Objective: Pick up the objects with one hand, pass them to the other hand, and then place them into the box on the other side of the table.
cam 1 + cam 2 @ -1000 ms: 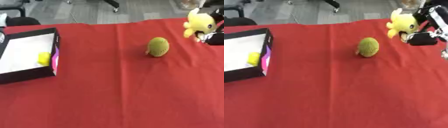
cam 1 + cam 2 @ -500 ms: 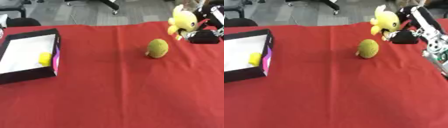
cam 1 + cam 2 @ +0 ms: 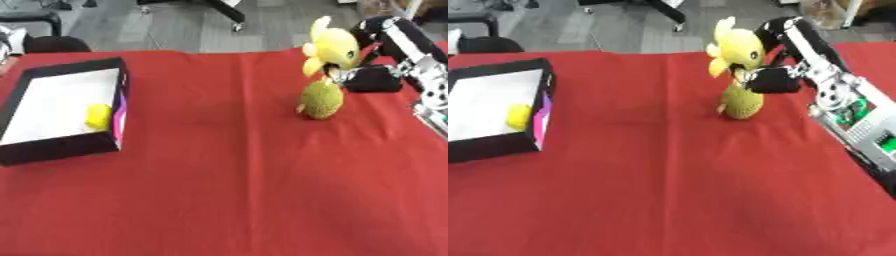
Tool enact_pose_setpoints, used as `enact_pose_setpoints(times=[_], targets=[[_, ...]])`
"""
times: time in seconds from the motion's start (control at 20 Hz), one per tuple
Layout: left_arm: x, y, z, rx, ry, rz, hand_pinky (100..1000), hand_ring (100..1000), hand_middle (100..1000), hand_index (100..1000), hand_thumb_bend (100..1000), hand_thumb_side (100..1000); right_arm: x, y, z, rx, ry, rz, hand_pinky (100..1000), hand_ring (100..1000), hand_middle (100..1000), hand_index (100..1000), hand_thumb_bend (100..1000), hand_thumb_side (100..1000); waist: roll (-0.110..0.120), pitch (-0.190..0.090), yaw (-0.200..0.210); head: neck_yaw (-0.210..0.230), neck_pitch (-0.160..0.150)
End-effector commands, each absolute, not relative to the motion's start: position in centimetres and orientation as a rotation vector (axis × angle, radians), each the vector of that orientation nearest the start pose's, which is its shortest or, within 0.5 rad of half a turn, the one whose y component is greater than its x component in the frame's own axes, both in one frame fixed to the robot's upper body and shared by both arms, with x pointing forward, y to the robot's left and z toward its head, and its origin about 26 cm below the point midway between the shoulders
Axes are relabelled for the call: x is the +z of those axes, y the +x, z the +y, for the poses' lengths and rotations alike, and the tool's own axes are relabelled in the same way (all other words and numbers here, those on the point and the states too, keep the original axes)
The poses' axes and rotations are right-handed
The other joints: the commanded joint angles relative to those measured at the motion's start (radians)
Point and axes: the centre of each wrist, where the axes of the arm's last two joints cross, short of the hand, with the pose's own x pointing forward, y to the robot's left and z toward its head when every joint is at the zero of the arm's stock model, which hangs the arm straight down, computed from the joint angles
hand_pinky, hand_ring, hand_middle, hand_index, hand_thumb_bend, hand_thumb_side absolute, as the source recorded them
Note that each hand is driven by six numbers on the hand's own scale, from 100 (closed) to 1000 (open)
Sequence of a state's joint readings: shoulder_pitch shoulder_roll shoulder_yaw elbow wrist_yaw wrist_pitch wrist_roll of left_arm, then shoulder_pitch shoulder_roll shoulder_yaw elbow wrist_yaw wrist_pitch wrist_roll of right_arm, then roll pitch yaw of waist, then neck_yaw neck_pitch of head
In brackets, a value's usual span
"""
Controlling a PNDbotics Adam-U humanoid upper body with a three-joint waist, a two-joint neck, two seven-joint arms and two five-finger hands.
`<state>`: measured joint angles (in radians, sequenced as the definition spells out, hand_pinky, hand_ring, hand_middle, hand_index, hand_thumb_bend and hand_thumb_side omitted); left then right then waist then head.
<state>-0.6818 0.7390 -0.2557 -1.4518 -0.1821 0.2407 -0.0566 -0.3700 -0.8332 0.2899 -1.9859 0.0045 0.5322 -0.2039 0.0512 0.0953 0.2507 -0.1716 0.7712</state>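
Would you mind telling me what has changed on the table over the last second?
The right hand, shut on the yellow plush toy, has carried it leftward from the table's right edge until it hangs just above the green durian-like toy. The durian-like toy, the black box and the yellow object inside it stayed put. The left hand is only just in view at the left edge.

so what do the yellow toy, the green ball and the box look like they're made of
The yellow toy in the right robot hand looks like soft plush: matte, rounded, floppy ears. The green ball looks knitted or bumpy fabric, dull with a nubby surface, though rubber is possible. The box looks like cardboard: thin, straight black walls, flat white inside.
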Motion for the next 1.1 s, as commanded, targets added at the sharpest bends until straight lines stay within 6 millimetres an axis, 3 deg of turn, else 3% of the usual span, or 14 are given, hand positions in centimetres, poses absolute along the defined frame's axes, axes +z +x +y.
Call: enact_pose_setpoints(times=[0.05, 0.5, 1.1], targets=[[26.3, 38.9, 30.5, -0.925, 0.745, -1.767, 820, 690, 650, 771, 100, 510, 22.8, 29.5, -26.1, 0.719, -0.708, -1.722, 461, 599, 393, 493, 133, 100, 0.002, -0.031, 0.006, -0.008, -0.001], [29.6, 37.1, 24.5, -1.249, 0.575, -1.827, 817, 712, 669, 779, 100, 459, 22.7, 29.7, -24.2, 0.709, -0.707, -1.743, 457, 600, 394, 493, 116, 100, 0.016, -0.039, 0.028, -0.026, -0.001], [29.6, 36.6, 17.2, -1.574, 0.376, -1.686, 819, 729, 689, 798, 100, 557, 22.4, 29.7, -22.0, 0.705, -0.719, -1.782, 460, 602, 396, 495, 112, 100, 0.028, -0.041, 0.043, -0.069, -0.001]])
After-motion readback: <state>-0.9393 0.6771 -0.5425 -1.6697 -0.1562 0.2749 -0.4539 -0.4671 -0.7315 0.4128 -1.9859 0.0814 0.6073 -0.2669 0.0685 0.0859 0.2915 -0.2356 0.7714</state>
